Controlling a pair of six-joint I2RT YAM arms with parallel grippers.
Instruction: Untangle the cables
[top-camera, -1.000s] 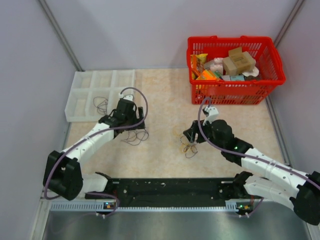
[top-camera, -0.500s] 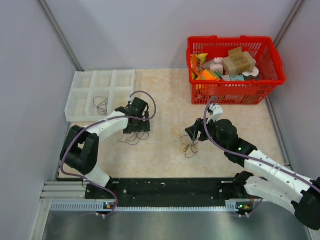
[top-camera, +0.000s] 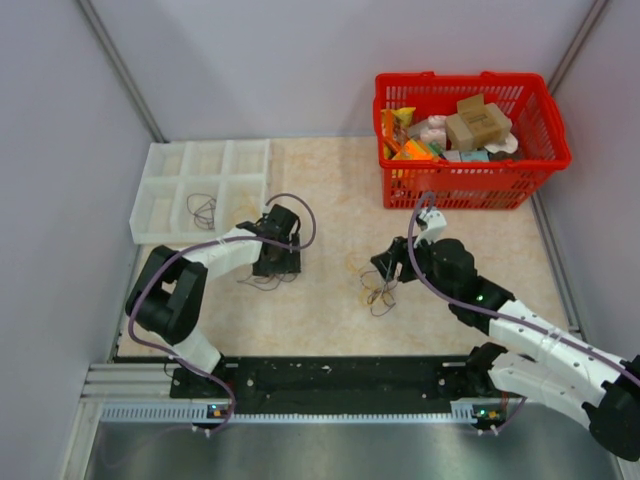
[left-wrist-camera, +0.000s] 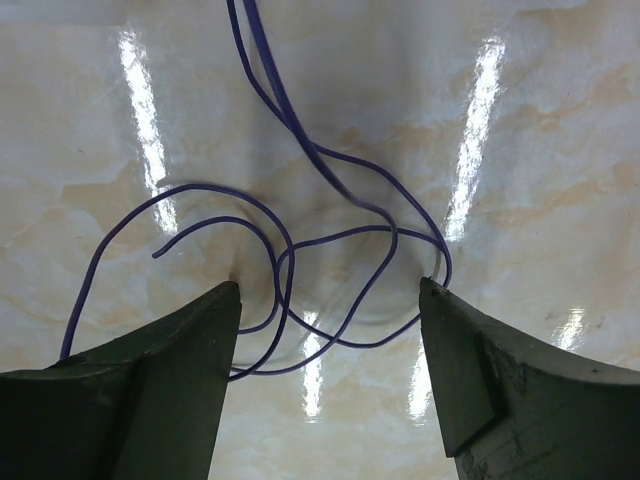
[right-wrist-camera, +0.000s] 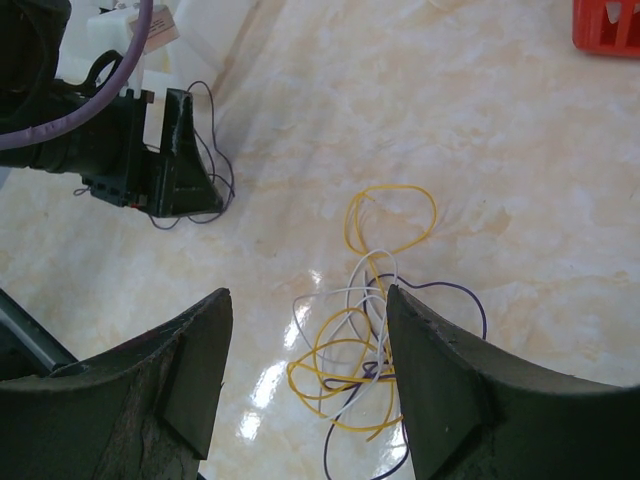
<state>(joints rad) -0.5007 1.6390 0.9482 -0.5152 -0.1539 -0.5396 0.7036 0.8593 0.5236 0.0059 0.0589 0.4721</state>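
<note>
On the pale surface (top-camera: 330, 200) near the red basket (top-camera: 465, 185), the left fingers (left-wrist-camera: 170, 380) stand wide on each side of a loose purple cable (left-wrist-camera: 288, 262), and the right fingers (right-wrist-camera: 150, 390) stand wide above the yellow, white and purple tangle (right-wrist-camera: 355, 350)

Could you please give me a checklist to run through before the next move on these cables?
1. Left gripper open: ok.
2. Purple wire lies between its fingers: ok.
3. Fingers low enough to pinch it: ok.
4. Right gripper open, holding nothing: ok.
5. Tangle under the right gripper separated: not ok; yellow, white and purple strands cross.
</note>
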